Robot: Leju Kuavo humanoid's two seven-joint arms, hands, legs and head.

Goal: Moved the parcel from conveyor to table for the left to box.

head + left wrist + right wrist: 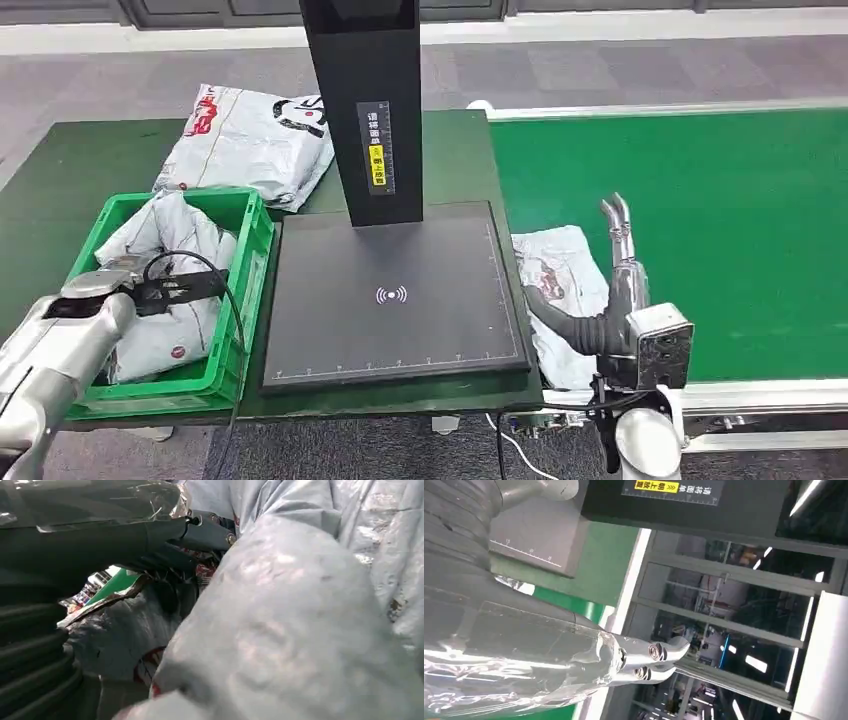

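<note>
A grey parcel (pixel 562 285) lies on the near left corner of the green conveyor (pixel 700 200), next to the table. My right hand (pixel 622 250) is raised just right of it, fingers (pixel 651 660) stretched out and holding nothing. My left hand (pixel 178 288) is down inside the green crate (pixel 255 260), lying on the crumpled grey parcels (pixel 165 250) there. In the left wrist view its fingers (pixel 205 530) reach out straight between the parcels (pixel 300 630), which hide part of them. Nothing shows pinched in them.
A black scanner pad (pixel 390 300) with a tall black column (pixel 365 100) fills the table's middle, between crate and conveyor. Another grey parcel (pixel 250 135) lies on the dark green table (pixel 80 160) behind the crate. A black cable (pixel 225 290) loops over the crate's rim.
</note>
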